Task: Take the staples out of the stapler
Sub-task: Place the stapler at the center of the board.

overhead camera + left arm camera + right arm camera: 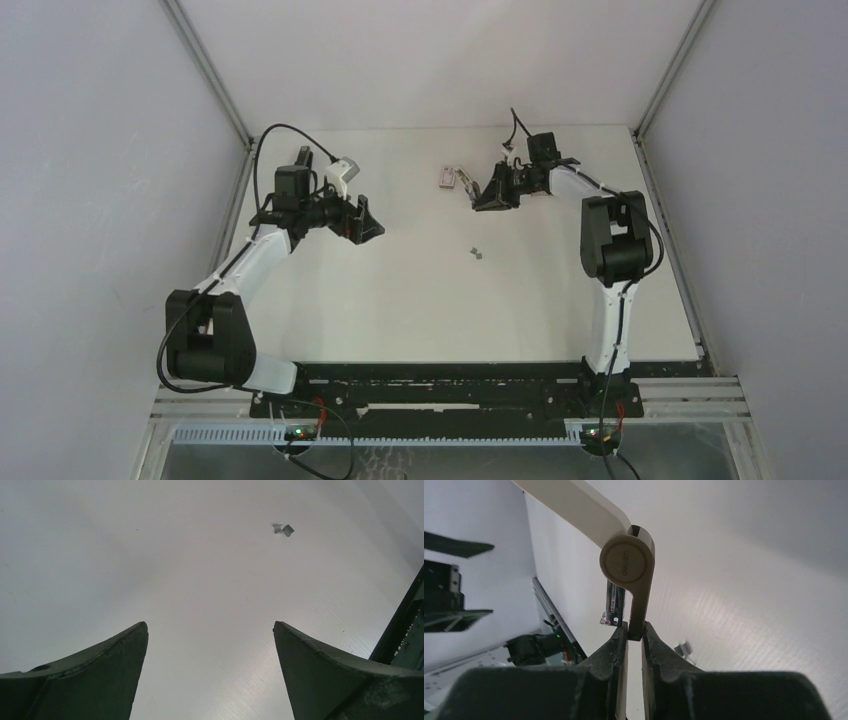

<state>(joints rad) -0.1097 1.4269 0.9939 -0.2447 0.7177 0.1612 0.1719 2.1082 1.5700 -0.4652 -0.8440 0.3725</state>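
- The cream-beige plastic stapler (626,565) has a smooth, satin shell, and its round hinge cap bears faint embossed lettering.
- The narrow metal channel (614,602) inside it is bright and glossy.
- The tiny silvery-grey metal staples (283,529) glint.
- The white table top (749,615) is matt, with fine parallel ribbing.
- The dark wedge-shaped fingers (340,680) of the left gripper (210,627) and of the right gripper (634,630) look like matt plastic, slightly grainy and scuffed.

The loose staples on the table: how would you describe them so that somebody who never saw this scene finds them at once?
Start from the white table and look near its middle. There lie the staples, two tiny silvery-grey bits close together. The pink-and-white box farther back is bigger and coloured; the staples are the smallest things in view.
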